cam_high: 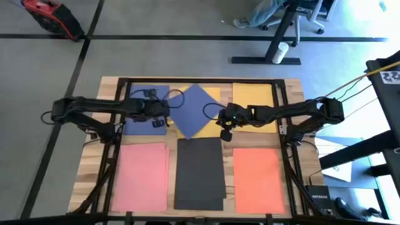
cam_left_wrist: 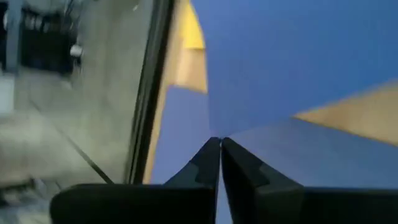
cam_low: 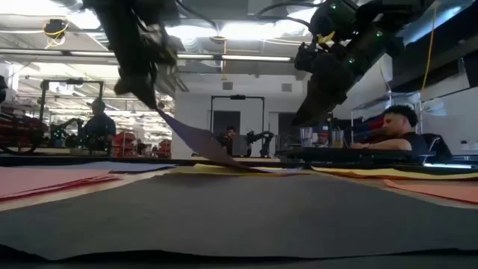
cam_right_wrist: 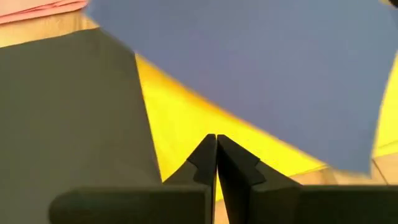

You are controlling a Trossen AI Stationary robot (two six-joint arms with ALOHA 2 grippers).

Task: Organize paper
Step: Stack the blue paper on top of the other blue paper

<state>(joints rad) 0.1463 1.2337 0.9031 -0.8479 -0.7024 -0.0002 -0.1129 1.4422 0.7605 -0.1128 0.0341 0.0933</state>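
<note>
A loose blue sheet [cam_high: 195, 110] lies skewed like a diamond at upper centre of the high view, overlapping the yellow paper [cam_high: 214, 95] beneath it and pointing toward the blue stack [cam_high: 147, 106] at upper left. The left gripper [cam_high: 164, 111] has its fingers pressed together on the sheet's left corner; in the low view that corner rides clear of the surface [cam_high: 289, 94] while the rest trails down onto the yellow. The right gripper [cam_high: 225, 132], fingers closed on nothing, hangs just off the sheet's right edge, above the seam between the dark grey stack [cam_high: 199, 172] and the yellow. Pink [cam_high: 140, 175], orange [cam_high: 257, 178] and a second yellow pile [cam_high: 254, 97] already sit squared in their places.

The step in hand appears to be carrying the stray blue sheet across to its own stack. Doing it well likely means a slow, low drag leftward, turning the sheet until its edges run parallel with the pile, so the yellow below stays put.
</note>
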